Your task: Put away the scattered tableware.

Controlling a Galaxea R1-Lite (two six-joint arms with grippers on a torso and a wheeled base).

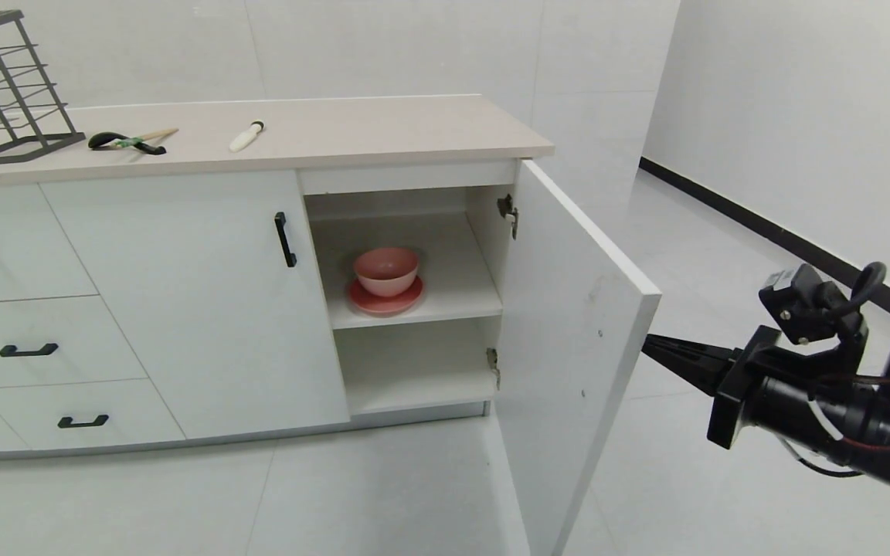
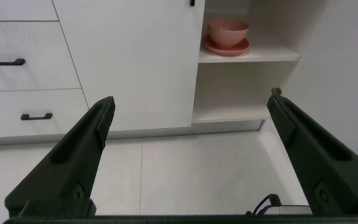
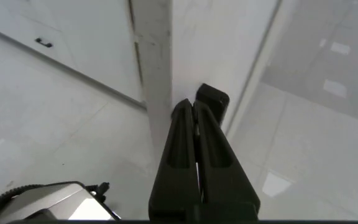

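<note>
Head view: cabinet door (image 1: 568, 324) swung wide, floor (image 1: 375, 494) open around. Right gripper (image 3: 190, 107) by door's free edge, fingers together, empty. Left gripper (image 2: 191, 118) spread wide, empty.

White cabinet (image 1: 182, 309) stands on pale tiled floor (image 1: 298, 502) against seemingly tiled white walls (image 1: 800, 93).

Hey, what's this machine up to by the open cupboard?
A two-armed robot is closing a white cabinet. Its door stands open, and a pink bowl sits on a red plate on the upper shelf. The right gripper, shut, is at the door's outer face beside its black handle. The left gripper hangs open, facing the cabinet. A black-and-wood utensil and a white-handled tool lie on the beige countertop.
</note>
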